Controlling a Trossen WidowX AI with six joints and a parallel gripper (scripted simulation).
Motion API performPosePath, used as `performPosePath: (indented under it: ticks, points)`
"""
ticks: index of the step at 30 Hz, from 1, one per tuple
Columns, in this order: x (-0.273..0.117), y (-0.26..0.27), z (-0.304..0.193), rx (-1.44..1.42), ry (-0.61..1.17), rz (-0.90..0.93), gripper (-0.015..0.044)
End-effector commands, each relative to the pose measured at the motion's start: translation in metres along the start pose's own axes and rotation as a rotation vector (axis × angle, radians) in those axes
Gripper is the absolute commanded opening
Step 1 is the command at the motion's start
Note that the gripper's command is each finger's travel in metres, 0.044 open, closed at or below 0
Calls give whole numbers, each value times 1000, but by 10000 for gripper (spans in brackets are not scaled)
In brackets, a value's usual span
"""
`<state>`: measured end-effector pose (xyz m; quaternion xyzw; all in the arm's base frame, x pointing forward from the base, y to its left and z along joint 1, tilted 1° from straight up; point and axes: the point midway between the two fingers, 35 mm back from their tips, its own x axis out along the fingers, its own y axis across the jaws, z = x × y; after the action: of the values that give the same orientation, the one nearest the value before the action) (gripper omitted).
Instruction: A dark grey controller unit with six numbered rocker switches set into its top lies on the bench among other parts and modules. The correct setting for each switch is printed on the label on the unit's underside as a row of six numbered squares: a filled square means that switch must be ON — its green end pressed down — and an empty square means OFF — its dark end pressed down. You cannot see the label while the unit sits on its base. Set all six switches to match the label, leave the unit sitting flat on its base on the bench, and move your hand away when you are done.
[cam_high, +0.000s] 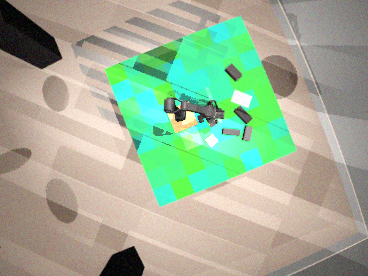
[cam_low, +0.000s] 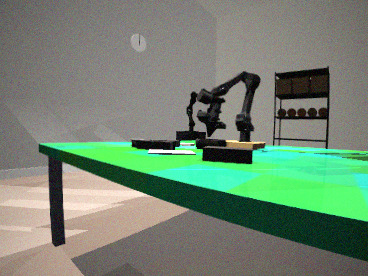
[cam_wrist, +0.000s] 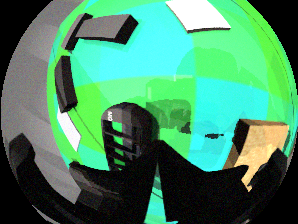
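Observation:
A dark controller unit (cam_wrist: 131, 118) shows in the wrist view, left of centre, with a white ON mark and a row of slot-like switches whose green parts face the view's left. Its lower part is hidden behind the fingers, so not all six switches show. In the exterior view it appears to be the low dark box (cam_low: 211, 144) under the hand. Its underside label is not visible. My gripper (cam_wrist: 157, 143) (cam_low: 210, 134) is shut and empty. It points down just above the unit. In the top view the arm hides most of the unit.
Dark modules (cam_high: 233, 72) (cam_high: 243, 115) (cam_high: 231, 132) (cam_high: 247, 133) lie around the hand's far side. A large white card (cam_high: 242, 98) (cam_wrist: 200, 16) (cam_low: 171, 151) and a smaller white card (cam_high: 212, 141) (cam_wrist: 69, 131) lie flat. A wooden board (cam_wrist: 260, 150) (cam_high: 186, 125) is beside the arm's base.

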<state>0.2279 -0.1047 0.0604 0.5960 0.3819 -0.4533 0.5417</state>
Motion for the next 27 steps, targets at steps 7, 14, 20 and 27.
performPosePath:
  ticks: [7, 14, 20, 27]
  points:
    - [-5, 13, 2, 2, 30, -48, 105]
    - [-14, 47, 6, 11, 114, -186, 289]
    - [-16, 66, 9, 19, 168, -275, 440]
    - [-15, 66, 9, 19, 168, -275, 440]
